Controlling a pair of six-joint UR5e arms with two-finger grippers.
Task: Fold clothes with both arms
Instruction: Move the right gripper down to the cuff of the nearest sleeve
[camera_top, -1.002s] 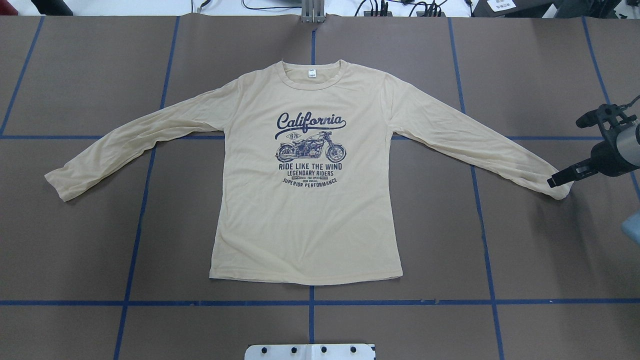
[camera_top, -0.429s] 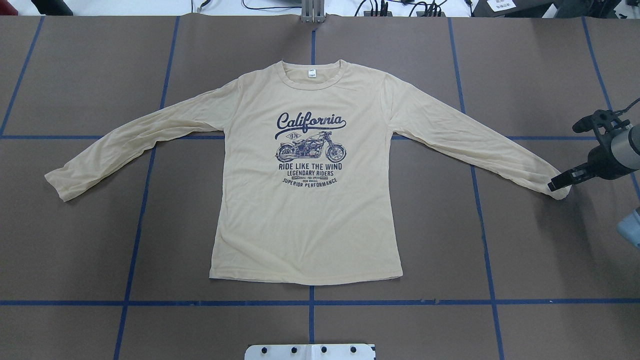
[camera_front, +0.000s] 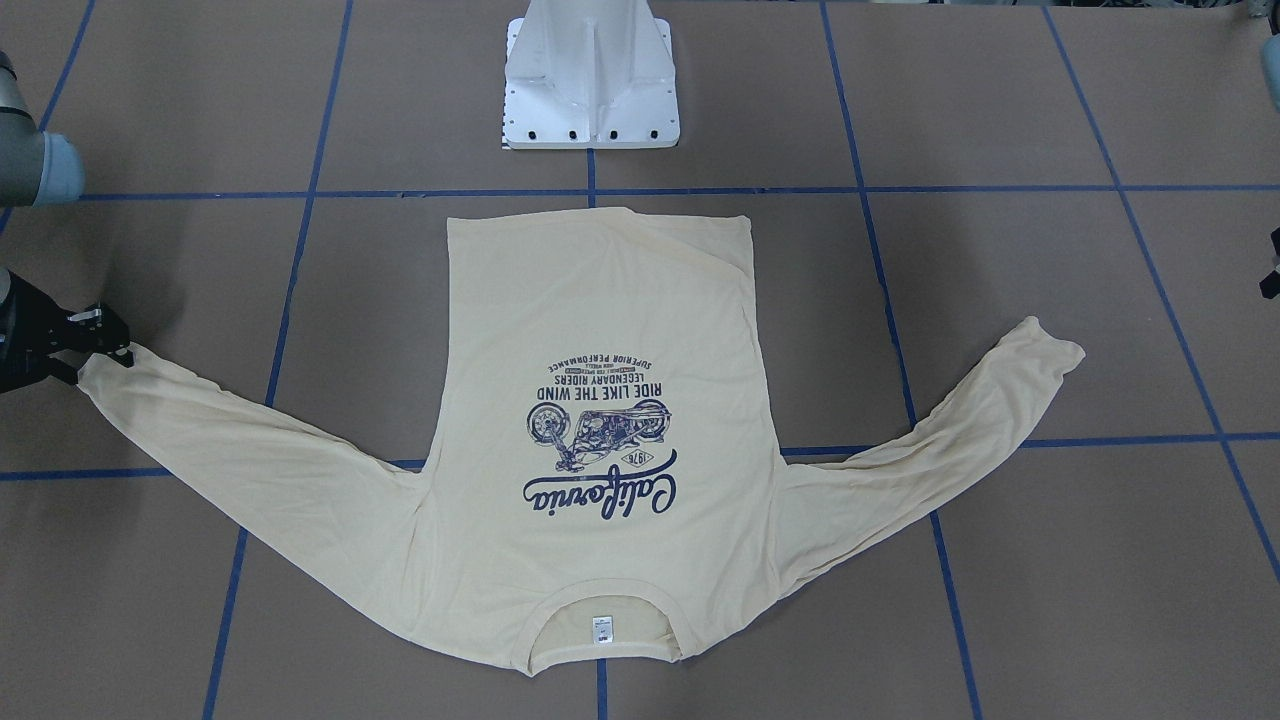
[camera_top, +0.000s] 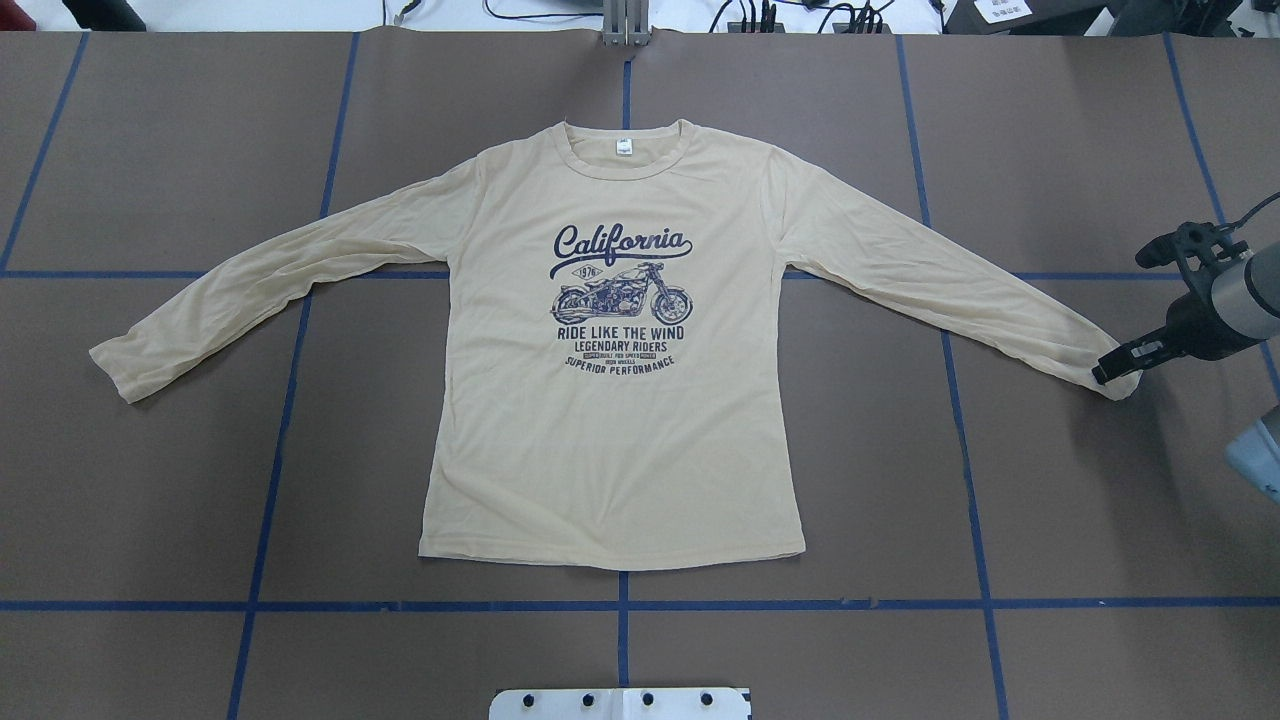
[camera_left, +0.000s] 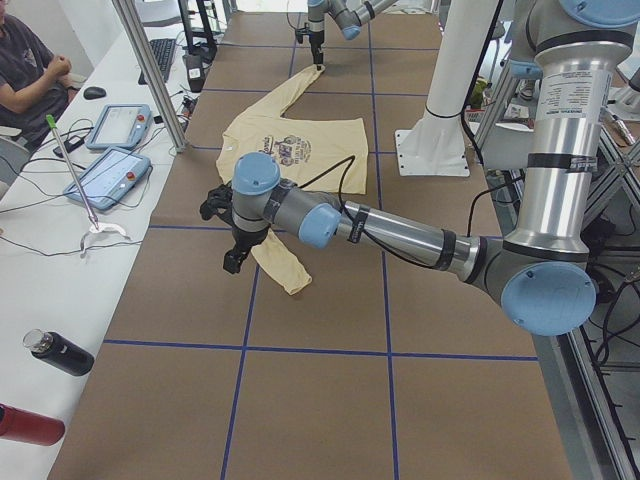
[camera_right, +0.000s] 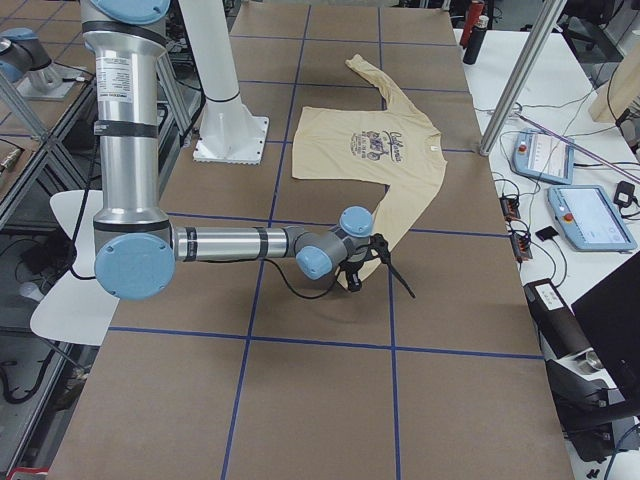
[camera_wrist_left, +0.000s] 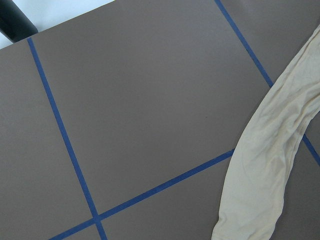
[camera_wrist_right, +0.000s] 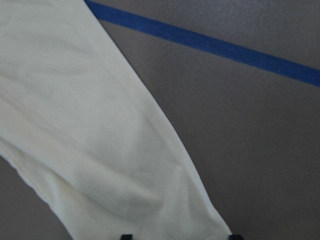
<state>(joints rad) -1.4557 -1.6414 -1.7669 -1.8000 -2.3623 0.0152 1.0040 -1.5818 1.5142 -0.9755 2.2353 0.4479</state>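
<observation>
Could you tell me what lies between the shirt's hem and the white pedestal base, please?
Only bare table crossed by blue tape lines; the overhead view shows it.

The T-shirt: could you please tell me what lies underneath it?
The T-shirt lies flat on the brown table covering; blue tape lines run beneath the cloth and are hidden there. Whether anything else lies under it cannot be seen.

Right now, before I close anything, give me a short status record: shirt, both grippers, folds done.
garment: long-sleeved T-shirt, flat on the table, print up, sleeves spread
right gripper: open, fingertips straddling the right cuff
left gripper: near the left cuff, not holding it; open
folds done: none
</observation>
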